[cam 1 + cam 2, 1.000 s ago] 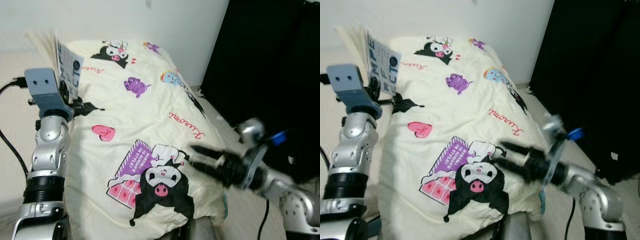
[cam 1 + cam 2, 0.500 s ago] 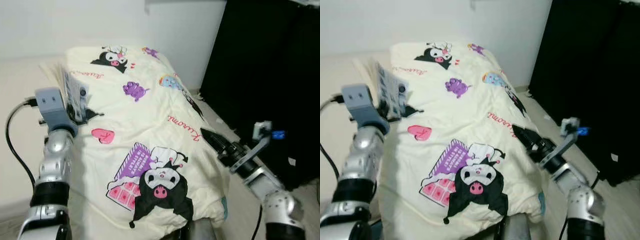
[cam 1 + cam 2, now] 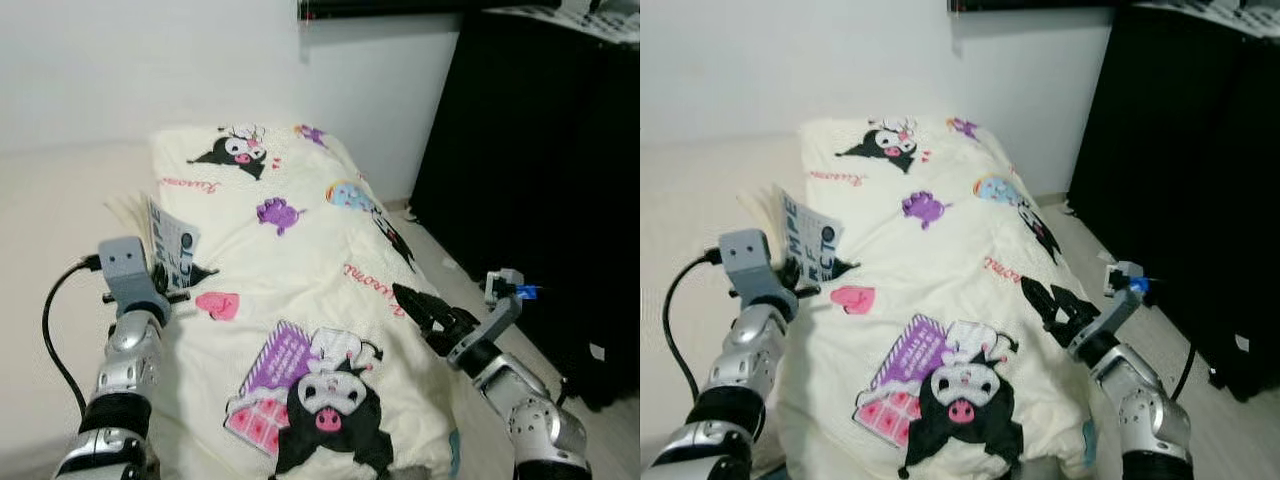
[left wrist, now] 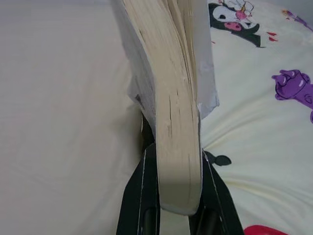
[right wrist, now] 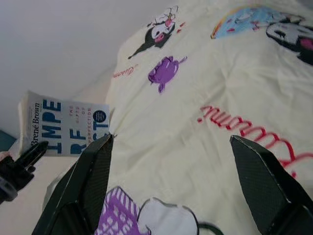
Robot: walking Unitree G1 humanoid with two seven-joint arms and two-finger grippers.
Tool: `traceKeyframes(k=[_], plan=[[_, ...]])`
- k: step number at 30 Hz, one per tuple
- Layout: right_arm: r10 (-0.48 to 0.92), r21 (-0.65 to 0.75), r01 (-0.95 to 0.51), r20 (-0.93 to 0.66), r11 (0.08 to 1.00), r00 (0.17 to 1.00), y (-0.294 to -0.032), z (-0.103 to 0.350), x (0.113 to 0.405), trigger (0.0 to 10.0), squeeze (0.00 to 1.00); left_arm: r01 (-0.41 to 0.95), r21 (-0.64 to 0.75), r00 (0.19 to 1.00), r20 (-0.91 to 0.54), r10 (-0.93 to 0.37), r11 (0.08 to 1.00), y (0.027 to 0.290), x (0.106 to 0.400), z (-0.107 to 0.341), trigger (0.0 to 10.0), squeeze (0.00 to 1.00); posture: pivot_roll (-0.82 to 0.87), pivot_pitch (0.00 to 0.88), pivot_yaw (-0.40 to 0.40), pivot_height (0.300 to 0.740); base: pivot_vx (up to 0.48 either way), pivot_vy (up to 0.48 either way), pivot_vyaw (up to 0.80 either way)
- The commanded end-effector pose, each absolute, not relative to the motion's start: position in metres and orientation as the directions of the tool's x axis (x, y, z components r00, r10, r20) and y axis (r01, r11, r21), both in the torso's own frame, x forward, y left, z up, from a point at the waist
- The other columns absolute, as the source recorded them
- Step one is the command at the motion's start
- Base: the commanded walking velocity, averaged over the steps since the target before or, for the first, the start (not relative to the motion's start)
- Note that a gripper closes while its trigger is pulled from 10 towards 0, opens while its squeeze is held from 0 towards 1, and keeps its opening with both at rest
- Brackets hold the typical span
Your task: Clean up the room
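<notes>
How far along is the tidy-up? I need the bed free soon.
Done: nothing visibly put away yet. In hand: the left tool is shut on the book, held upright over the left edge of the printed blanket. The right tool is open and carries nothing, poised over the blanket's right edge. Left: setting the book down somewhere; no shelf or table shows.

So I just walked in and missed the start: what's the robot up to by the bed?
The robot stands at a bed covered by a cream cartoon-print duvet. Its left end effector is clamped on a paperback book, holding it upright over the duvet's left edge. The right end effector hangs open above the duvet's right side, holding nothing. A black cabinet stands to the right.
</notes>
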State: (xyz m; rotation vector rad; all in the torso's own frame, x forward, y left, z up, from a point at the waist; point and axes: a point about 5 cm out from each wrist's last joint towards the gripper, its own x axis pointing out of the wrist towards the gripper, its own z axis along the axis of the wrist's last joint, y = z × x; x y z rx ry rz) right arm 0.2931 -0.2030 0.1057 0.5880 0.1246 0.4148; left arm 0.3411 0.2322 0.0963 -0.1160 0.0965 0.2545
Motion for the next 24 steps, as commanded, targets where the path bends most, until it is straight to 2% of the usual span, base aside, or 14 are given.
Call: traceKeyframes(k=[1, 4, 10, 24], plan=[[0.409, 0.558, -0.329, -0.022, 0.762, 0.912, -0.202, 0.098, 0.292, 10.0, 0.0, -0.27, -0.083, 0.935, -0.261, 0.241, 0.959, 0.231, 0.326, 0.061, 10.0, 0.0, 0.02, 0.008, -0.054, 0.618, 0.0, 0.0, 0.0], [0.411, 0.552, -0.329, -0.028, 0.766, 0.911, -0.201, 0.096, 0.293, 10.0, 0.0, -0.278, -0.071, 0.926, -0.285, 0.247, 0.958, 0.233, 0.324, 0.056, 10.0, 0.0, 0.02, 0.002, -0.055, 0.628, 0.0, 0.0, 0.0], [0.409, 0.543, -0.326, -0.036, 0.774, 0.912, -0.198, 0.093, 0.295, 10.0, 0.0, -0.279, -0.062, 0.921, -0.299, 0.249, 0.958, 0.234, 0.321, 0.05, 10.0, 0.0, 0.02, 0.004, -0.052, 0.648, -0.452, 0.0, 0.0], [0.402, 0.528, -0.302, -0.083, 0.794, 0.912, -0.192, 0.076, 0.291, 10.0, 0.0, -0.304, 0.009, 0.876, -0.39, 0.283, 0.953, 0.243, 0.296, 0.019, 10.0, 0.0, 0.01, 0.006, -0.047, 0.693, 0.0, 0.0, 0.0]])
